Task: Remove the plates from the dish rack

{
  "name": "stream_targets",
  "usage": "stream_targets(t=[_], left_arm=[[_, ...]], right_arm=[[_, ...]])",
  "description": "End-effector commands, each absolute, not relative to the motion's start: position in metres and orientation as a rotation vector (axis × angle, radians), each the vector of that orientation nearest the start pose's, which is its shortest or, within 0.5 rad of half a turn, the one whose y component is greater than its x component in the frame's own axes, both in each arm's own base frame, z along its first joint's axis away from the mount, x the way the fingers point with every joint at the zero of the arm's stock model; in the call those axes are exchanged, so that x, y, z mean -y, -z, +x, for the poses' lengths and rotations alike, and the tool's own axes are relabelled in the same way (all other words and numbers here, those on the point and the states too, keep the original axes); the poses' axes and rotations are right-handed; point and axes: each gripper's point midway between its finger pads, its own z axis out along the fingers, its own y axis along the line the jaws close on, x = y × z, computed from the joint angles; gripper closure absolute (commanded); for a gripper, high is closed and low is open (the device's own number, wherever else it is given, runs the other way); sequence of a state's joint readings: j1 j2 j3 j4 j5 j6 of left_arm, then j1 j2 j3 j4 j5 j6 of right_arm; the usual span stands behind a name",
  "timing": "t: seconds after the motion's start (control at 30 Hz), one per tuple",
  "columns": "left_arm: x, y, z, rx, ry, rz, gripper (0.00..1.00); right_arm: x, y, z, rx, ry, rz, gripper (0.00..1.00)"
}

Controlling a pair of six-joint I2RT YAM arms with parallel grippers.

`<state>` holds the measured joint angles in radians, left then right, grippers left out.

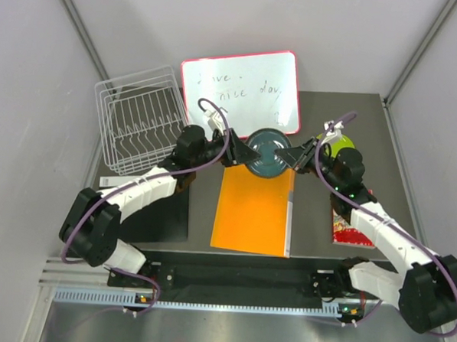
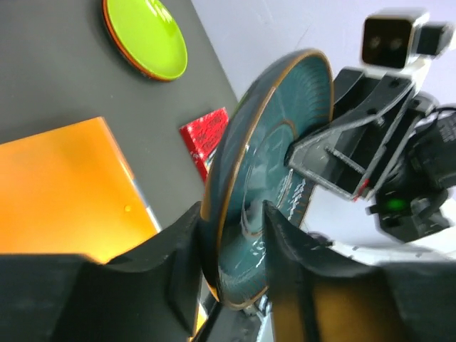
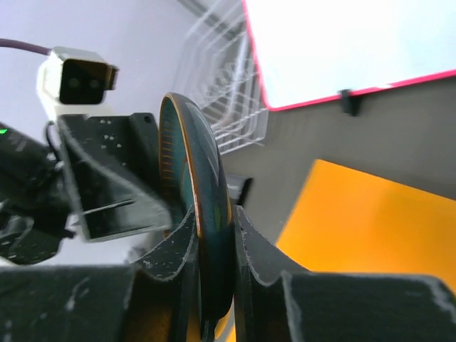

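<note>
Plate [image 1: 269, 152], rnd, glossy teal, ribbed

Teal plate [image 1: 269, 152] aloft mid-table, lime plate [image 1: 339, 142] flat at right, white wire rack [image 1: 136, 119] back-left.

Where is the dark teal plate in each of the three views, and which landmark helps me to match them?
Top external: dark teal plate at centre, at the orange folder's far edge.
Left wrist: dark teal plate right of centre, standing on edge.
Right wrist: dark teal plate left of centre, seen edge-on.
Shared landmark: orange folder, at left in left wrist, lower right in right wrist.
</note>
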<state>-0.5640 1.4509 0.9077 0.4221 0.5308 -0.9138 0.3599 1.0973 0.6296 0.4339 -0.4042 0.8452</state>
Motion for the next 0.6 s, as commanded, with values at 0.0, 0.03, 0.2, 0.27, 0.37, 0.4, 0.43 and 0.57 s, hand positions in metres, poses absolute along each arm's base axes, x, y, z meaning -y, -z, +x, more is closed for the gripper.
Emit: stream_targets(t=[0.0,0.03,0.2,0.27,0.37,0.4,0.43,0.57], left_arm=[[0.336,-0.264,0.308,-1.839,1.433,0.208,0.37],[0.333,-0.264,0.312,-1.844,1.393,0.192,0.34],[0.286,-0.249,0.343,-1.921,0.959,0.112,0.21],[0.267,-0.253,0.345,-1.91,0.836,0.121,0.18],[0.238,-0.264,0.353,-1.861,0.659,0.082,0.13],[0.231,-0.266,0.353,-1.854,0.623,0.072,0.11],[0.222,-0.275,0.355,-1.823,0.579,0.058,0.11],[0.2,-0.281,0.356,-1.787,0.482,-0.002,0.07]], right_arm=[[-0.178,-0.261,0.318,-1.74,-0.993,0.15,1.0],[-0.161,-0.261,0.324,-1.735,-0.941,0.181,1.0],[-0.082,-0.249,0.338,-1.767,-0.715,0.359,1.0],[-0.049,-0.238,0.348,-1.782,-0.627,0.44,1.0],[-0.016,-0.224,0.366,-1.81,-0.537,0.507,1.0],[-0.008,-0.226,0.372,-1.798,-0.518,0.521,1.0],[0.003,-0.23,0.38,-1.766,-0.5,0.534,1.0],[0.025,-0.216,0.414,-1.797,-0.471,0.575,1.0]])
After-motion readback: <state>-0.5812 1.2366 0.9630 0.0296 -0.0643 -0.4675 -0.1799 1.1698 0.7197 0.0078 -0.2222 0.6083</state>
